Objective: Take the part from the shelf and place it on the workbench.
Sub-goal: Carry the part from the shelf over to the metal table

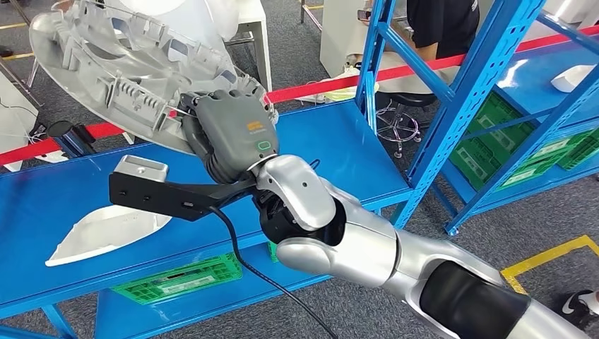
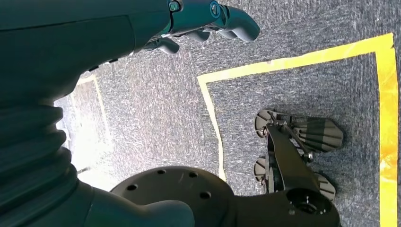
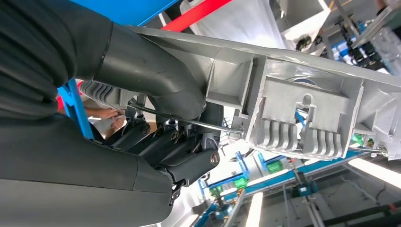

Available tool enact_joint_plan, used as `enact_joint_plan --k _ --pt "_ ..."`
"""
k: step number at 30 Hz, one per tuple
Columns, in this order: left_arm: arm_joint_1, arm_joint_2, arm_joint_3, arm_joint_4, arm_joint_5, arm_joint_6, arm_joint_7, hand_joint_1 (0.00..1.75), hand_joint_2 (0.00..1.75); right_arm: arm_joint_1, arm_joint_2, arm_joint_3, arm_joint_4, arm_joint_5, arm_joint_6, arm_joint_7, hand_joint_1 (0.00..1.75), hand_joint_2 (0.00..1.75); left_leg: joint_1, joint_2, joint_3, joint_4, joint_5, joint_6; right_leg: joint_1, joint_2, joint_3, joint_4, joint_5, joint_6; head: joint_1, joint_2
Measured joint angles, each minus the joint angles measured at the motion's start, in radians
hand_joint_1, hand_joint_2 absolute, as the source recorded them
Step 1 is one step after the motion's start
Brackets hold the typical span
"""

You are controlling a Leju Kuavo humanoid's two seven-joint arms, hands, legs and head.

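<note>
The right hand point(image 1: 229, 134) grips one edge of the part point(image 1: 120, 67), a large pale grey moulded plastic panel with ribs and clips on its inner face, and holds it tilted in the air above the blue shelf point(image 1: 339, 152). In the right wrist view the thumb point(image 3: 156, 78) wraps over the panel's edge point(image 3: 283, 94) while the darker fingers point(image 3: 184, 156) close underneath it. A white curved plastic piece point(image 1: 106, 232) lies on the same shelf surface, near the front edge. Green crates point(image 1: 180, 279) sit on the level below. A person in dark clothing point(image 1: 445, 25) stands behind the red barrier tape point(image 1: 417, 67). The left hand point(image 2: 208, 21) hangs over grey carpet point(image 2: 156, 104) marked with yellow tape point(image 2: 293, 59), fingers loosely curled and holding nothing.
</note>
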Motion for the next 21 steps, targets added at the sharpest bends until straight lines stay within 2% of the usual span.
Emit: enact_joint_plan --k 4,6,8,10,11,12,13,14,16,18,20,21 --pt "0.002 0.006 0.006 0.000 0.001 -0.006 -0.003 0.00 1.75 0.004 0.016 0.006 0.012 0.023 0.024 0.000 1.75 1.75 -0.001 0.000 0.000 0.000 0.000 0.007 -0.002 0.000 0.002 -0.001 0.001 0.009 0.000 0.000" --pt "0.002 0.006 0.010 0.000 0.003 -0.006 -0.003 0.00 1.75 0.008 0.025 0.006 0.020 0.029 0.033 0.000 1.75 1.75 0.004 0.004 0.004 -0.007 0.008 0.014 -0.001 0.001 -0.003 0.014 -0.012 0.014 0.000 0.000" --pt "0.002 0.006 0.013 0.000 0.009 -0.006 -0.002 0.00 1.75 0.011 0.034 0.006 0.026 0.031 0.037 0.000 1.75 1.75 0.009 0.008 0.006 -0.012 0.014 0.020 -0.001 0.000 -0.037 0.093 -0.063 0.019 0.001 0.000" --pt "0.002 0.006 0.017 0.000 0.015 -0.006 -0.001 0.00 1.75 0.014 0.040 0.007 0.032 0.032 0.043 0.000 1.75 1.75 0.009 0.009 0.004 -0.011 0.015 0.021 -0.003 0.000 -0.096 0.221 -0.119 0.022 0.002 0.000" --pt "0.002 0.006 0.020 0.000 0.017 -0.006 0.000 0.00 1.75 0.016 0.042 0.008 0.036 0.033 0.047 0.000 1.75 1.75 0.009 0.009 0.003 -0.010 0.014 0.021 -0.004 0.000 -0.117 0.263 -0.127 0.023 0.002 0.000" --pt "0.002 0.006 0.023 0.000 0.020 -0.006 0.002 0.00 1.75 0.017 0.045 0.009 0.039 0.033 0.051 0.000 1.75 1.75 0.010 0.009 0.002 -0.007 0.014 0.020 -0.005 0.000 -0.123 0.273 -0.116 0.022 0.002 0.000" --pt "0.002 0.005 0.025 0.000 0.022 -0.005 0.003 0.00 1.75 0.018 0.048 0.009 0.043 0.032 0.055 0.000 1.75 1.75 0.011 0.008 0.001 -0.004 0.012 0.018 -0.006 0.000 -0.110 0.243 -0.087 0.021 0.002 0.000" --pt "0.002 0.005 0.027 0.000 0.023 -0.005 0.004 0.00 1.75 0.018 0.053 0.010 0.046 0.032 0.057 0.000 1.75 1.75 0.011 0.008 0.001 0.000 0.010 0.015 -0.006 0.000 -0.082 0.183 -0.050 0.019 0.002 0.000" --pt "0.002 0.004 0.028 0.000 0.024 -0.003 0.005 0.00 1.75 0.017 0.063 0.010 0.048 0.031 0.060 0.000 1.75 1.75 0.011 0.006 -0.005 0.008 0.007 0.005 -0.003 0.001 -0.025 0.069 -0.006 0.011 0.002 0.000" --pt "0.001 0.004 0.029 0.000 0.024 -0.003 0.005 0.00 1.75 0.015 0.071 0.010 0.049 0.031 0.063 0.000 1.75 1.75 0.011 0.005 -0.010 0.011 0.008 -0.008 0.002 0.002 -0.009 0.029 -0.003 0.000 0.001 0.000" --pt "0.002 0.004 0.029 0.000 0.024 -0.002 0.006 0.00 1.75 0.015 0.076 0.010 0.050 0.031 0.065 0.000 1.75 1.75 0.013 0.005 -0.014 0.012 0.011 -0.021 0.002 0.001 -0.014 0.020 0.005 -0.013 0.001 0.000" --pt "0.003 0.004 0.029 0.000 0.025 -0.002 0.006 0.00 1.75 0.014 0.079 0.010 0.051 0.031 0.066 0.000 1.75 1.75 0.014 0.007 -0.018 0.018 0.003 -0.028 0.001 0.000 -0.016 0.016 0.010 -0.020 0.001 0.000"
